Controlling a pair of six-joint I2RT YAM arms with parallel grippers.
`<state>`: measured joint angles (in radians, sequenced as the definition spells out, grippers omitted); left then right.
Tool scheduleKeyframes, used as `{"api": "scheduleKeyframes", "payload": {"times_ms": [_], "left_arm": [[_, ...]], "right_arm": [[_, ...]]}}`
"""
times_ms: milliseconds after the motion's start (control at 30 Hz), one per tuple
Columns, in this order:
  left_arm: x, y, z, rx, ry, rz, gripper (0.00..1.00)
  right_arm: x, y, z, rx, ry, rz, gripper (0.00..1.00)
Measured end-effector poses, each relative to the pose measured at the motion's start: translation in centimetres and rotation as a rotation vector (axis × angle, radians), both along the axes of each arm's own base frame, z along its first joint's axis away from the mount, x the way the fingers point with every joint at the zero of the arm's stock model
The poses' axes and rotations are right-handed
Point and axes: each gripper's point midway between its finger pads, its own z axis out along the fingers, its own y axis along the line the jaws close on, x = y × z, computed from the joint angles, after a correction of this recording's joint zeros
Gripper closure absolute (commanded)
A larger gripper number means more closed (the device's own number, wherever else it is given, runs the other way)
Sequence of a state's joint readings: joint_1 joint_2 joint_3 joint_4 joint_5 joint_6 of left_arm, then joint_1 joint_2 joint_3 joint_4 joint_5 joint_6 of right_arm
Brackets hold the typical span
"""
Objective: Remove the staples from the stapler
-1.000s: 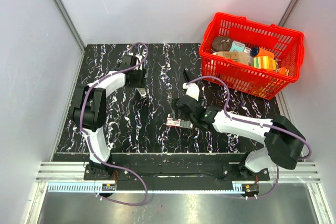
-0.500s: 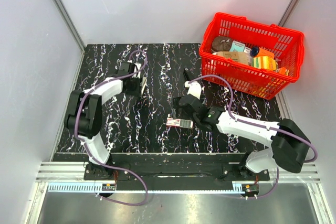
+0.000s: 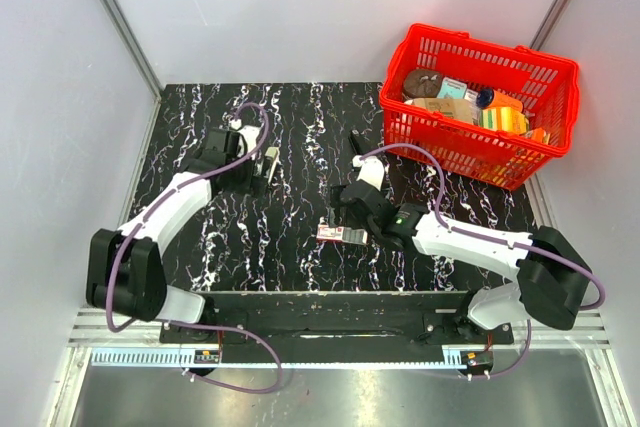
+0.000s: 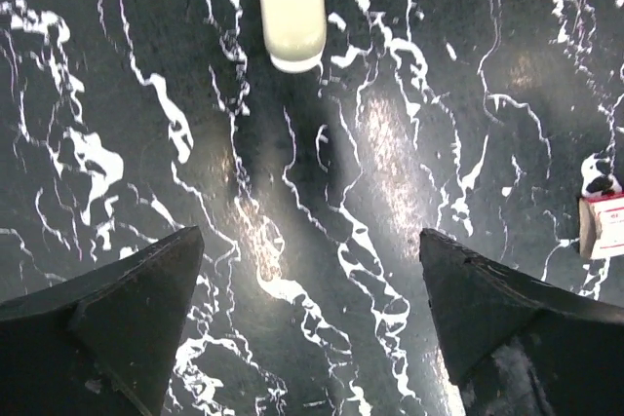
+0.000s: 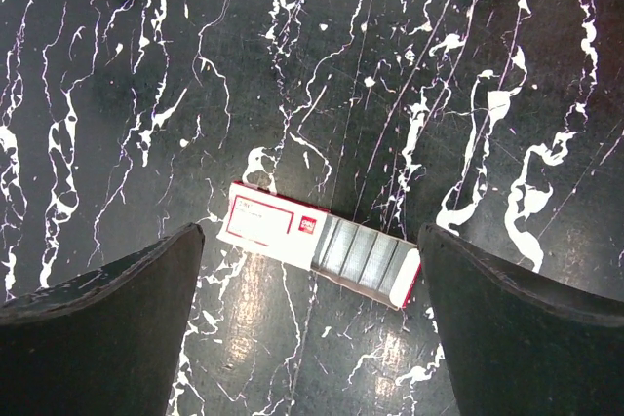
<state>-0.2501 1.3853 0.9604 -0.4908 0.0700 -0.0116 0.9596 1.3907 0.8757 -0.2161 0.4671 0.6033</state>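
left tool [image 4: 310,245] backed off the pale, rounded stapler [image 4: 291,7].

stapler [image 4: 290,7]: 1, table 10 o'clock | staple box [image 3: 342,235]: 1, 6 o'clock | red basket [image 3: 455,145]: 1, 2 o'clock, contents too crowded to count | small black item [image 3: 355,142]: 1, 12 o'clock | arms: 2, left arm [image 3: 170,202], right arm [image 3: 465,240]

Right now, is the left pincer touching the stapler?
Apart. The left wrist view shows the stapler ahead of the open left pincer, with table showing between them.
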Motion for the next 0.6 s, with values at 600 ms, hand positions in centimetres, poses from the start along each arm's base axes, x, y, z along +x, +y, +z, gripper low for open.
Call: {"api": "scheduleKeyframes", "payload": {"times_ms": [600], "left_arm": [[9.6, -3.0, -4.7, 0.098, 0.034, -0.092, 0.30]], "right_arm": [[-0.3, 0.0, 0.2, 0.006, 0.006, 0.005, 0.04]]}}
